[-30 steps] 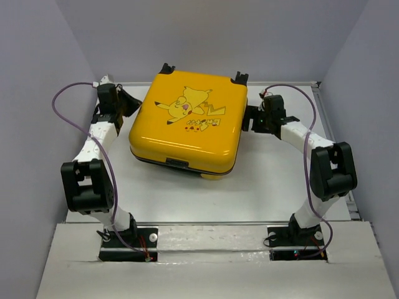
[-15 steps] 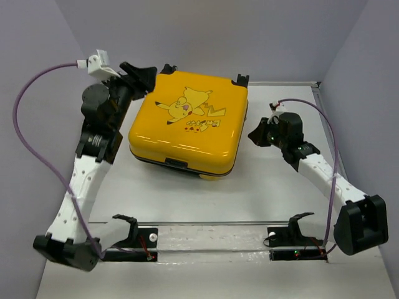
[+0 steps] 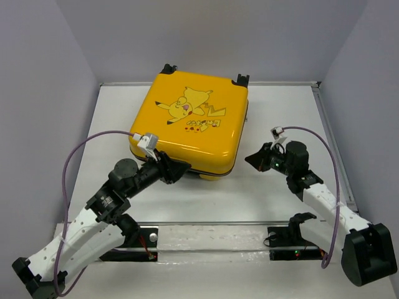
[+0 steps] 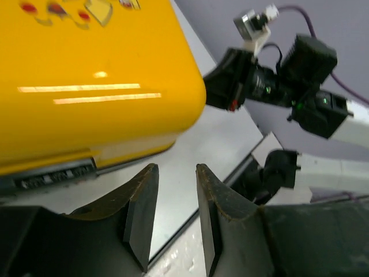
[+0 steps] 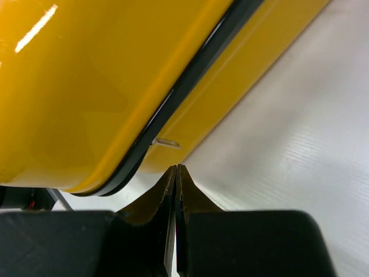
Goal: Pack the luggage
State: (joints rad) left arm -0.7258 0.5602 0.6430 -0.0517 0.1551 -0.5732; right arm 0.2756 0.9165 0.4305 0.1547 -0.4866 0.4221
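Luggage (image 3: 190, 121) closed on table (image 3: 268, 193), left gripper (image 3: 183, 169) jaws apart at its near edge, right gripper (image 3: 250, 160) jaws together

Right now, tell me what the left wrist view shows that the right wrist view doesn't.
Left wrist only: the left gripper, jaws a little apart, the cartoon print and the right arm. Right wrist only: a small metal pull by the black seam. Both: the luggage, the table and the right gripper, shut.
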